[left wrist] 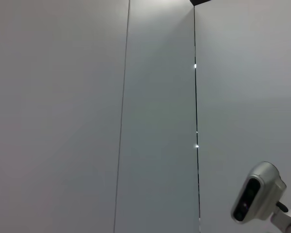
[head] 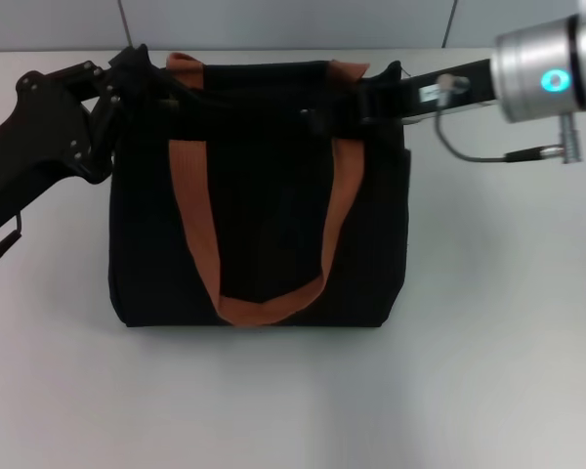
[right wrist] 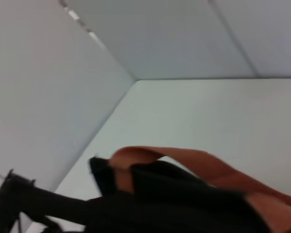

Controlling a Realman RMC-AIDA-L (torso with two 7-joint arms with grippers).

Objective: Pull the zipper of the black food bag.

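The black food bag (head: 264, 244) stands upright in the middle of the white table, its orange-brown strap (head: 200, 244) hanging in a loop down the front. My left gripper (head: 139, 80) is at the bag's top left corner. My right gripper (head: 363, 103) reaches in from the right along the bag's top edge. The silver zipper pull does not show against the black fabric. The right wrist view shows the bag's top edge (right wrist: 184, 204) and a strap (right wrist: 208, 167) from close by, with the left arm (right wrist: 14, 199) beyond.
The white table (head: 498, 332) extends in front of and to the right of the bag. A grey panelled wall (head: 293, 20) stands behind it. A cable (head: 469, 156) hangs under my right wrist. The left wrist view shows wall panels and a silver camera (left wrist: 259, 191).
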